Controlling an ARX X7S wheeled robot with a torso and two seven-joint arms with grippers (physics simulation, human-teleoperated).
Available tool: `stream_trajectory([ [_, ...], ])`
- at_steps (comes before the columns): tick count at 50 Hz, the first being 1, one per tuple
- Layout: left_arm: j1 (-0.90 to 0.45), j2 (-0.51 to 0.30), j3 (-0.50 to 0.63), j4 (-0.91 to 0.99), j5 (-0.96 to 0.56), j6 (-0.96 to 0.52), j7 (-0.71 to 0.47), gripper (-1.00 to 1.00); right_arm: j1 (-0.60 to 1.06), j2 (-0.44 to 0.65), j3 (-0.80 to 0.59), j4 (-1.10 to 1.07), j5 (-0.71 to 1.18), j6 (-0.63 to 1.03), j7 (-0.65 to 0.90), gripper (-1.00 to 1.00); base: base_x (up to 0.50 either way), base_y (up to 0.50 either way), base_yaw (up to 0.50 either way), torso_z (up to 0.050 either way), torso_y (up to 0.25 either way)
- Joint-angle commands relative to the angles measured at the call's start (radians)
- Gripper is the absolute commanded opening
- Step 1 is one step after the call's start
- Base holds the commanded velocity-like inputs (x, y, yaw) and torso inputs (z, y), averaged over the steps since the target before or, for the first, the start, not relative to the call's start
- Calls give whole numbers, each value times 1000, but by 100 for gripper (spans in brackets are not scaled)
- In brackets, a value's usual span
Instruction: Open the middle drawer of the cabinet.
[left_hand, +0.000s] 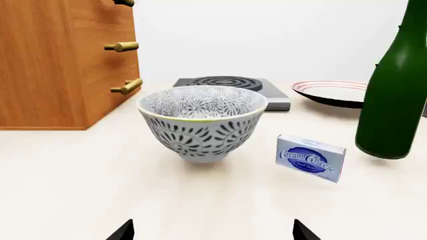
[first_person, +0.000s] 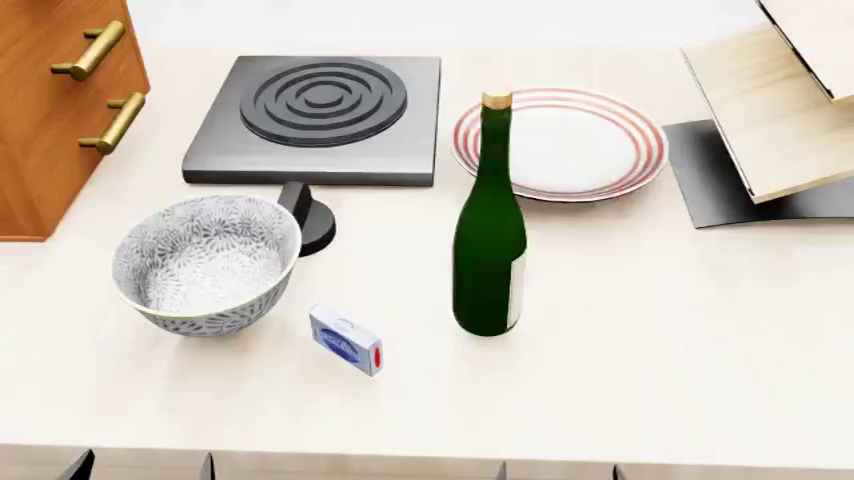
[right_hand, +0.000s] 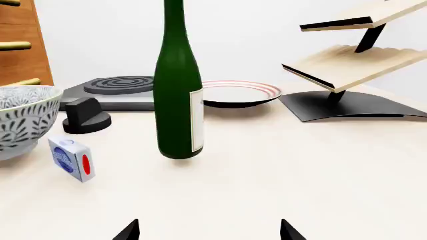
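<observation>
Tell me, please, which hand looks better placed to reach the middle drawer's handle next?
Probably the left hand: its wrist view faces the cabinet and the middle drawer handle. The right hand sits farther off, in front of the green bottle.

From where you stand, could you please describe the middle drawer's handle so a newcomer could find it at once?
Start at the cabinet, the tall orange-brown wooden block at the table's far left, beside the grey burner plate. Three brass bar handles run down its front. The middle drawer carries the second one, with one alike handle above it and one below.
</observation>
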Motion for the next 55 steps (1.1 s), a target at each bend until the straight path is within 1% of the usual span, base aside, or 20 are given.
stream_trajectory([
  [1,3,-18,26,30,15,-17,-32,100,-5,17,-14,-36,17,3,23,100,0,0,0,0,0],
  [3,16,-27,42,88,42,-39,-60,100,-21,27,-24,-94,17,14,35,100,0,0,0,0,0],
  [4,32,-31,49,140,56,-55,-73,100,-43,32,-29,-169,23,39,37,100,0,0,0,0,0],
  [7,58,-38,54,235,39,-96,-79,100,-72,40,-34,-287,32,94,53,100,0,0,0,0,0],
  [8,75,-43,59,299,62,-116,-93,100,-90,43,-29,-381,45,137,60,100,0,0,0,0,0],
  [9,81,-46,61,325,67,-129,-100,100,-96,47,-30,-417,46,156,65,100,0,0,0,0,0],
  [11,106,-53,61,438,67,-176,-102,100,-124,52,-27,-509,60,182,75,100,0,0,0,0,0],
  [12,112,-55,61,469,61,-196,-100,100,-129,56,-28,-536,62,199,79,100,0,0,0,0,0],
  [13,118,-59,64,495,58,-198,-99,100,-129,60,-26,-595,68,252,86,100,0,0,0,0,0],
  [14,118,-61,65,496,56,-199,-101,100,-129,62,-28,-597,70,254,88,100,0,0,0,0,0],
  [15,140,-65,70,581,64,-238,-101,100,-159,69,-32,-667,64,247,91,100,0,0,0,0,0],
  [16,161,-68,75,650,68,-256,-101,100,-181,79,-44,-739,49,274,94,100,0,0,0,0,0],
  [18,168,-73,81,675,73,-268,-105,100,-189,83,-46,-764,51,277,99,100,0,0,0,0,0],
  [20,195,-82,99,762,113,-277,-117,100,-214,89,-49,-857,59,316,103,100,0,0,0,0,0],
  [21,200,-85,103,782,121,-282,-120,100,-215,91,-50,-865,58,310,105,100,0,0,0,0,0],
  [26,235,-94,106,922,127,-315,-124,100,-245,108,-77,-980,23,328,120,100,0,0,0,0,0],
  [30,249,-101,111,970,128,-323,-127,100,-246,109,-57,-1025,56,349,130,100,0,0,0,0,0],
  [33,247,-106,115,960,129,-315,-134,100,-231,107,-30,-1034,98,383,138,100,156,0,0,0,0],
  [36,238,-109,119,937,132,-314,-143,100,-223,111,-34,-1024,96,390,147,100,500,0,0,0,0],
  [55,241,-129,138,953,117,-330,-168,100,-216,146,-88,-1022,67,402,183,100,500,0,0,0,0],
])
